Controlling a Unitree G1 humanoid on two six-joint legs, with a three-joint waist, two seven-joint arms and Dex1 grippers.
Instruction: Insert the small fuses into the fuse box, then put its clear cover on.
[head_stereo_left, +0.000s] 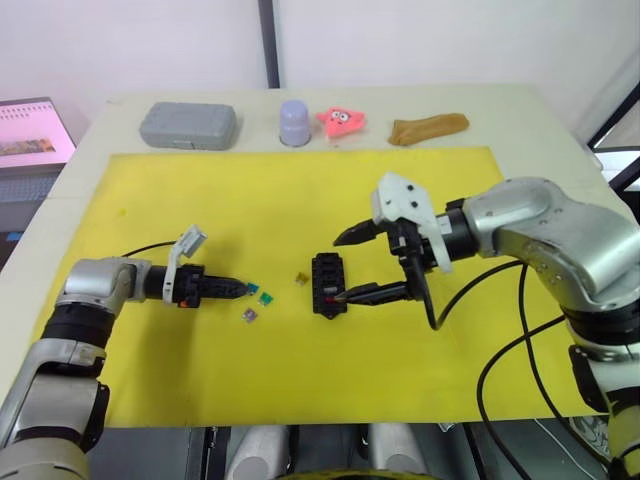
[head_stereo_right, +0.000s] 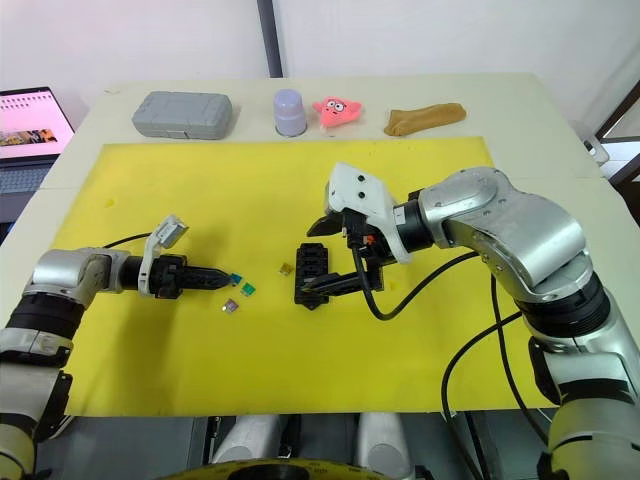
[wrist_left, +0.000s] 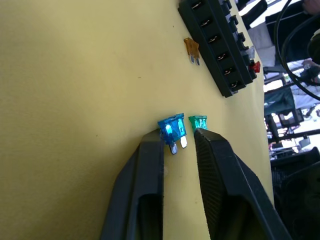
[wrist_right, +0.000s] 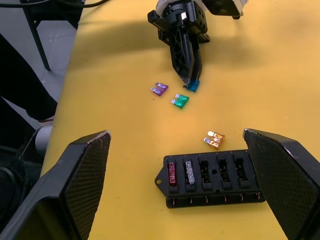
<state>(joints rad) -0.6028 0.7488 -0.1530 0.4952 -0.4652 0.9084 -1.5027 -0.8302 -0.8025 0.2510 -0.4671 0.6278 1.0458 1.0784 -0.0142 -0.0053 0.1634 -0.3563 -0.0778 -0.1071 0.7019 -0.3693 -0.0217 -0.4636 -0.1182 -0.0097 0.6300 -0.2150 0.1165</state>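
The black fuse box (head_stereo_left: 328, 283) lies mid-mat, with a red fuse (wrist_right: 171, 175) and a grey fuse (wrist_right: 190, 172) seated in one row. My right gripper (head_stereo_left: 340, 268) is wide open, one finger on each side of the box and clear of it. Left of the box lie an orange fuse (head_stereo_left: 300, 279), a green fuse (wrist_left: 198, 122) and a purple fuse (head_stereo_left: 249, 315). My left gripper (wrist_left: 177, 137) is low on the mat and narrowly open. A blue fuse (wrist_left: 172, 131) sits right at its tips, its blades in the gap. The clear cover is out of view.
A yellow mat (head_stereo_left: 300, 380) covers the table. Along the far edge stand a grey case (head_stereo_left: 188, 125), a lilac cup (head_stereo_left: 294, 122), a pink star toy (head_stereo_left: 341, 121) and a brown cloth (head_stereo_left: 428, 128). A laptop (head_stereo_left: 35, 130) is at the far left. Black cables trail off the right arm.
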